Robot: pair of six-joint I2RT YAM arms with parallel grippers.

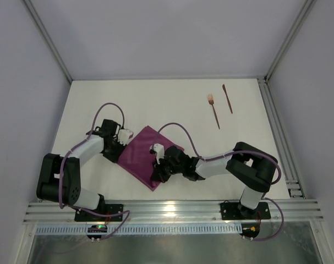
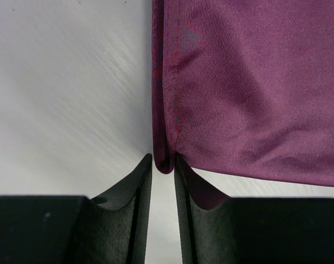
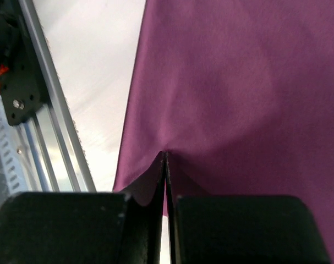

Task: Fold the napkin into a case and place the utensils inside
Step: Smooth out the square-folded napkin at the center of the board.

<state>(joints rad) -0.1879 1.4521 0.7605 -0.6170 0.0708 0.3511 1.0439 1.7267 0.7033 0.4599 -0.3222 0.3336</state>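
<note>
Clamping the napkin in narrowed jaws: left gripper at nine o'clock; right gripper shut at six o'clock.

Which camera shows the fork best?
The top external view: the fork lies in full on the table, beside the knife. Both wrist views are filled by the napkin; the fork appears in neither.

left pincer pinching, right pincer clamped tight
</note>
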